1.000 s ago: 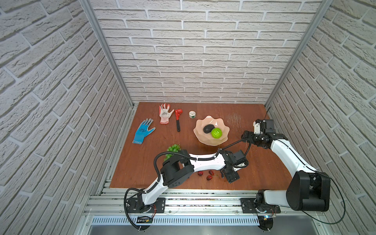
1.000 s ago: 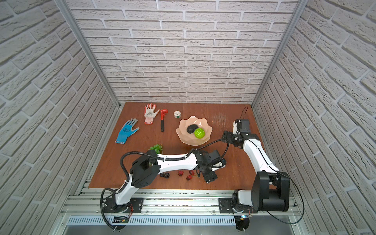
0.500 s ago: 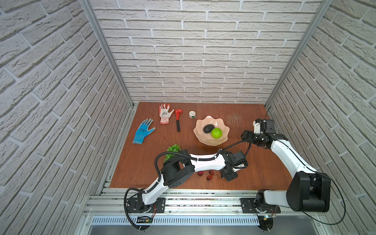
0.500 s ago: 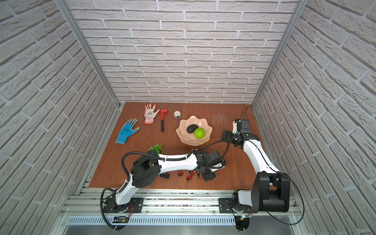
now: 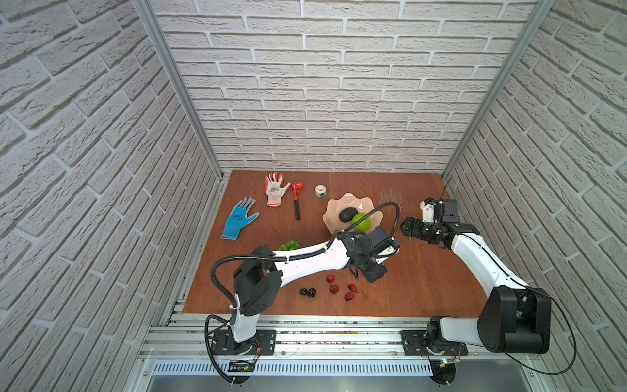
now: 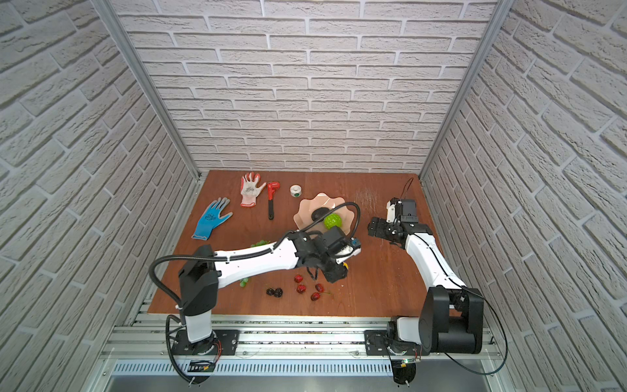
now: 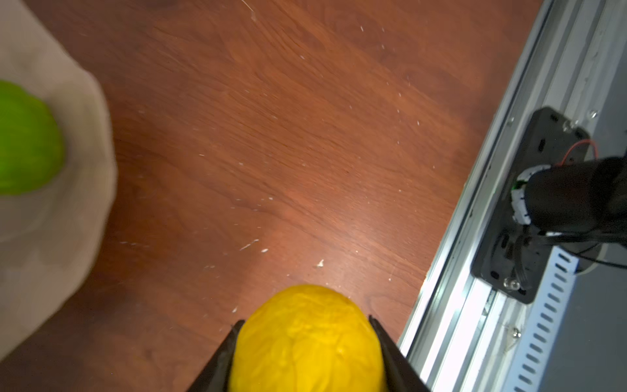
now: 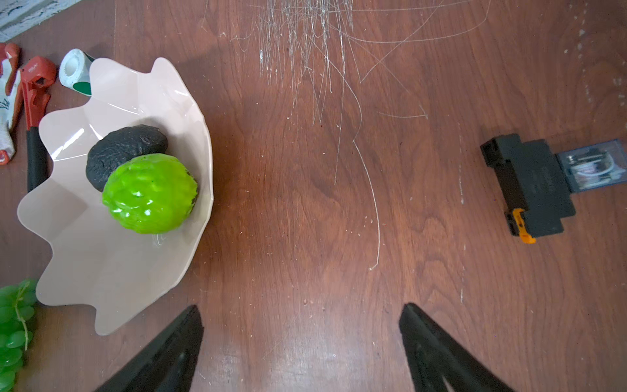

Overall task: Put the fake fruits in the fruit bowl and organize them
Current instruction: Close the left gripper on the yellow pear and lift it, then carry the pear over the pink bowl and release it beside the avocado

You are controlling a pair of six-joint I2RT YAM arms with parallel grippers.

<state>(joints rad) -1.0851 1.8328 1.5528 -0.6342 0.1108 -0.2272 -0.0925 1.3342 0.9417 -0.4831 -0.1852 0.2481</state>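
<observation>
Fruits lie split: grape bunch [image 5: 290, 245] and red berries [image 5: 334, 288] wait on the tabletop [image 5: 424, 288], not yet collected. Left fingers [image 7: 220, 363] clamp the lemon [image 7: 307, 342] by its sides over bare wood, apparently bound for the fruit bowl [image 8: 112, 271], where avocado [image 8: 125, 149] and green ball [image 8: 149, 193] already sit. Right fingers [image 8: 169, 349] spread wide, empty, beside the bowl, leaving it accessible.

No legible text, labels or numbers.

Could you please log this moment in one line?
left gripper: jaws shut on lemon; right gripper: jaws open; bowl: avocado, green ball
</observation>
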